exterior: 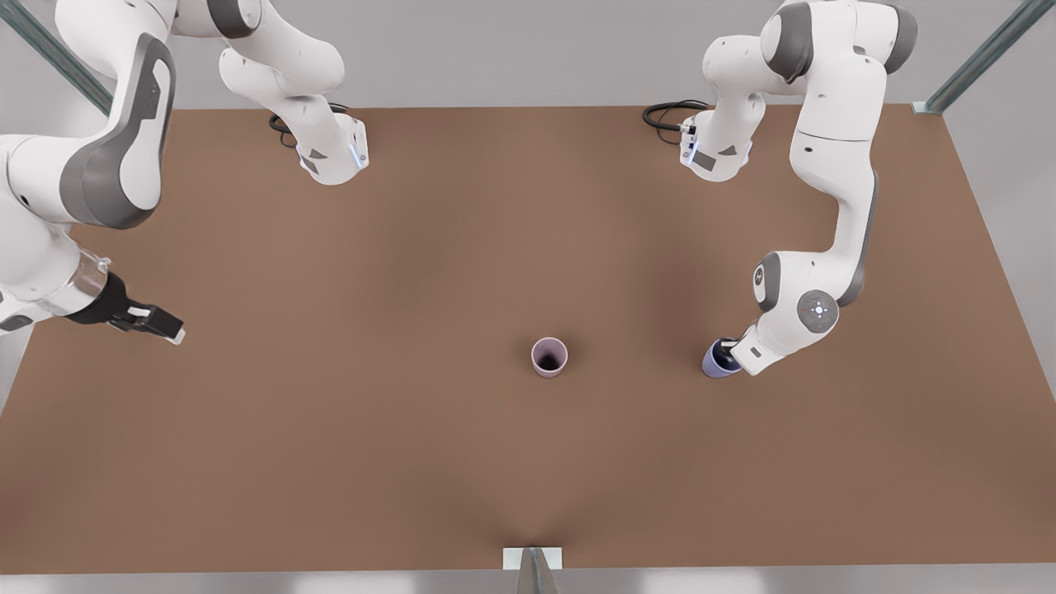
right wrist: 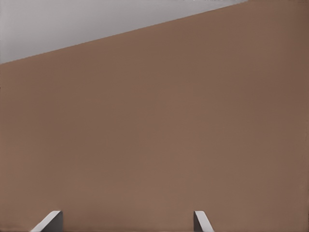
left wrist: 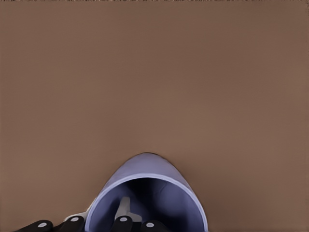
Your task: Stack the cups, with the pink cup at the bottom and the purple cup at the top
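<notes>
My left gripper (exterior: 726, 353) is down at the purple cup (exterior: 714, 361), on the table's (exterior: 412, 462) side toward the front view's right, roughly mid-depth between the far and near edges. In the left wrist view one finger (left wrist: 126, 209) sits inside the cup (left wrist: 145, 171), against its wall, with the rest of the gripper (left wrist: 104, 223) at the rim on the outside. So the jaws are narrowed across the cup wall, pinching the rim. In the front view the cup looks tilted, mouth leaning toward my wrist; can't tell if its base is touching the table.

Pink cup (exterior: 549, 356) stands upright near the table's centre, a bit toward the near edge, mouth up, dark inside. It's well apart from the purple cup, nothing touching it.

My right gripper (exterior: 169, 330) waits over the table edge at the front view's left, well apart from both cups. Its fingertips (right wrist: 48, 222) in the right wrist view are spread wide with bare table between them, holding nothing. That view looks across plain brown table top to its far edge and the grey beyond.

Both arm bases sit along the table's far edge, cables coiled beside them (exterior: 672, 115).
</notes>
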Controlling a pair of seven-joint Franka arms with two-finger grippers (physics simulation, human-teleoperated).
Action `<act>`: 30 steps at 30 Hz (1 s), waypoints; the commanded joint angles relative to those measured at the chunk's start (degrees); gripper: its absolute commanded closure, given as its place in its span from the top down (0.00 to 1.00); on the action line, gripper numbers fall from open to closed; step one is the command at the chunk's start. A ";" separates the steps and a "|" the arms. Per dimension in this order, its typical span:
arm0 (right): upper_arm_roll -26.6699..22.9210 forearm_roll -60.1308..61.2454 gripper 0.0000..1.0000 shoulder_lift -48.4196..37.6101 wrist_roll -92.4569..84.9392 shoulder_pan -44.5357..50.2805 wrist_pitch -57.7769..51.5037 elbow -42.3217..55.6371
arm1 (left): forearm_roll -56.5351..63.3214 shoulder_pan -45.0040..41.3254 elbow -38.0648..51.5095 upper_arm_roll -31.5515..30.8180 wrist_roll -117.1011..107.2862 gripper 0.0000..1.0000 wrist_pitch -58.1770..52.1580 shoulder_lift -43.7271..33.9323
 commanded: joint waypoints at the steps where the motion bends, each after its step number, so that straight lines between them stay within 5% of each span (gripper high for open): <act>1: -0.06 -0.30 1.00 -0.04 -13.48 -0.20 -0.05 0.03 | 0.03 -0.01 0.03 -0.08 -0.38 0.35 0.15 -0.04; 12: -0.23 -0.74 1.00 -0.40 -13.13 -0.47 -1.63 0.82 | 0.03 -0.88 2.75 -0.34 -4.25 0.21 -3.98 -2.14; 17: -0.32 -0.65 1.00 -0.48 -12.96 -0.38 -1.90 0.91 | 0.03 -9.14 11.80 -0.78 -18.04 0.21 -19.71 -5.31; 24: -0.76 0.05 1.00 -0.48 -12.96 -0.47 -1.72 1.00 | -0.06 -10.02 27.98 -15.46 -43.80 0.21 -26.48 0.84; 30: -0.67 0.14 1.00 -0.04 -12.96 -0.38 -1.28 0.91 | 0.47 -13.54 35.28 -15.73 -50.66 0.21 -25.96 6.91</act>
